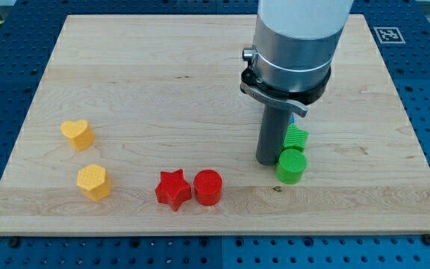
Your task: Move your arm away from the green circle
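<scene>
The green circle (290, 166) stands on the wooden board (163, 82) at the view's lower right. A green star (297, 137) sits just above it, touching or nearly touching. My tip (269, 160) rests on the board right against the green circle's left side, also next to the green star. A small blue piece shows behind the rod, mostly hidden.
A red star (172, 190) and a red circle (207, 187) sit side by side at the view's bottom centre. A yellow heart (77, 134) and a yellow hexagon (93, 181) lie at the view's left. The arm's large grey body (297, 37) hangs over the upper right.
</scene>
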